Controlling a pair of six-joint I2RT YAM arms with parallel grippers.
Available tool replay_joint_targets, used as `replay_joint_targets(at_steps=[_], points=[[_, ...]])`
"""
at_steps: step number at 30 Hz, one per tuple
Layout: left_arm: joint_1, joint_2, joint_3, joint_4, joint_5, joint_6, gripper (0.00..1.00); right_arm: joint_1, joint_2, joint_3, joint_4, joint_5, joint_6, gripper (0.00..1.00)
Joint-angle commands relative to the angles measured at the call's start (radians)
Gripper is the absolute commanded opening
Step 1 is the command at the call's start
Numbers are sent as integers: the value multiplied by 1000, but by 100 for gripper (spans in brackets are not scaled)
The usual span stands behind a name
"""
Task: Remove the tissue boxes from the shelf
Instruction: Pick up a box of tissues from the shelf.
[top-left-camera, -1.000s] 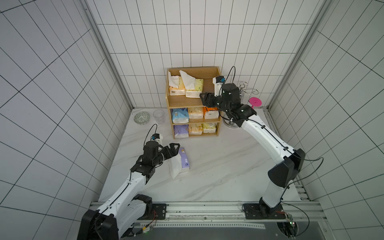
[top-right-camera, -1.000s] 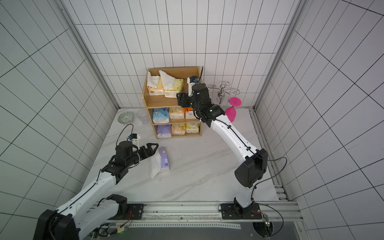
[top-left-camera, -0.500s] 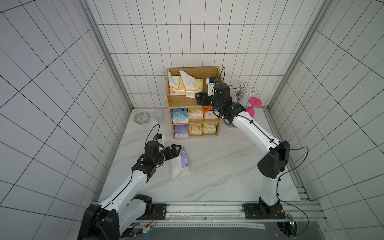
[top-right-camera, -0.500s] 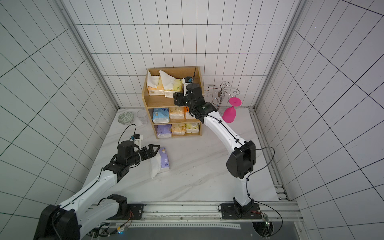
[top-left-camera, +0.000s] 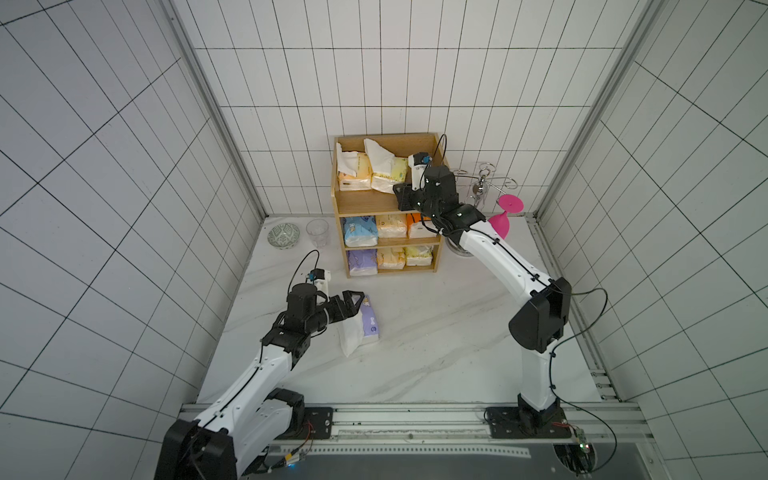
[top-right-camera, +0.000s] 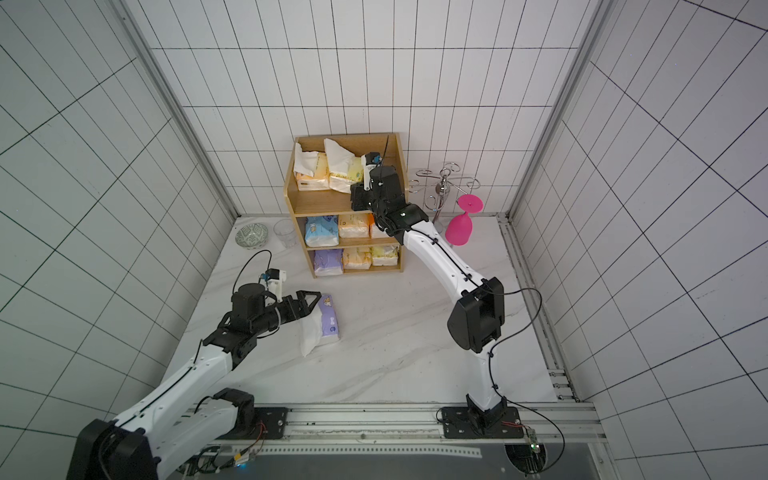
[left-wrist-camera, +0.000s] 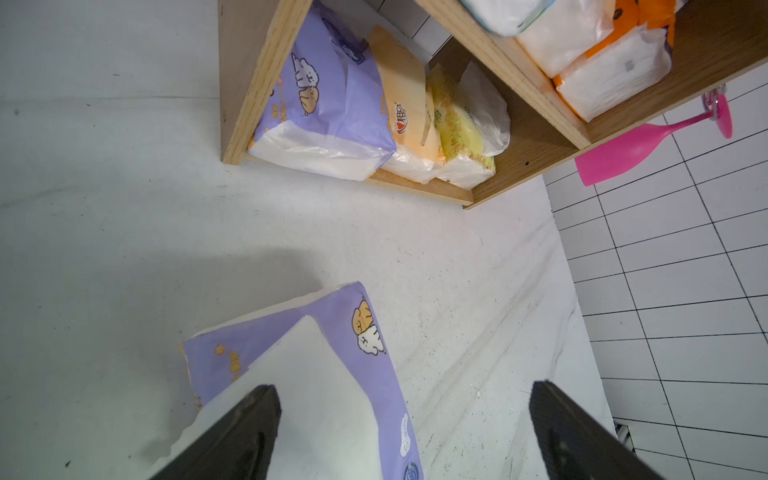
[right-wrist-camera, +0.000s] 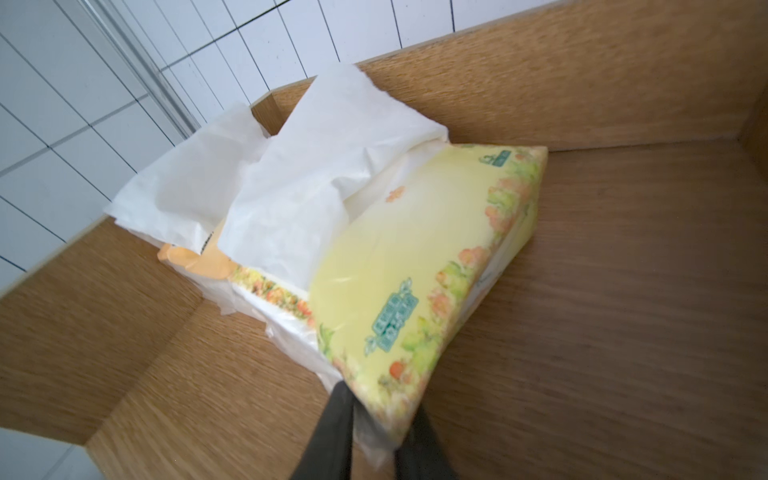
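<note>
The wooden shelf (top-left-camera: 365, 203) (top-right-camera: 320, 204) stands at the back of the table. On its top tier lie a pale orange tissue pack (top-left-camera: 353, 176) (right-wrist-camera: 187, 257) and a yellow one (top-left-camera: 390, 173) (top-right-camera: 345, 176) (right-wrist-camera: 415, 270), both with white tissue sticking out. My right gripper (top-left-camera: 400, 196) (top-right-camera: 356, 199) (right-wrist-camera: 376, 399) is shut on the yellow pack's near corner. The two lower tiers hold several more packs, among them a blue one (top-left-camera: 359, 228) and a purple one (left-wrist-camera: 328, 108). Another purple pack (top-left-camera: 369, 324) (top-right-camera: 328, 320) (left-wrist-camera: 365, 332) lies on the table. My left gripper (top-left-camera: 351, 301) (top-right-camera: 309, 301) (left-wrist-camera: 403, 399) stands open just over that pack.
A silver cup stand (top-left-camera: 482, 187) with a hanging pink glass (top-left-camera: 500, 222) stands right of the shelf, close behind my right arm. A patterned bowl (top-left-camera: 282, 236) and a clear glass (top-left-camera: 317, 232) sit left of the shelf. Tiled walls close in the table.
My right gripper has moved left along the top tier and closed on the yellow pack's corner. My left arm has barely moved and stays open over the purple pack.
</note>
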Motion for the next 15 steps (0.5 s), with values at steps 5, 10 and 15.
replay_joint_targets(at_steps=[5,10,15], points=[[-3,-71,-7,-16,22,-35,98,-6,-100,-70,3,-15,-12,0],[-16,-134,0,-47,14,-69,98,-2,-246,-269,28,-26,-28,0],[-47,-201,11,-65,-11,-116,98,7,-421,-494,56,-72,-38,0]])
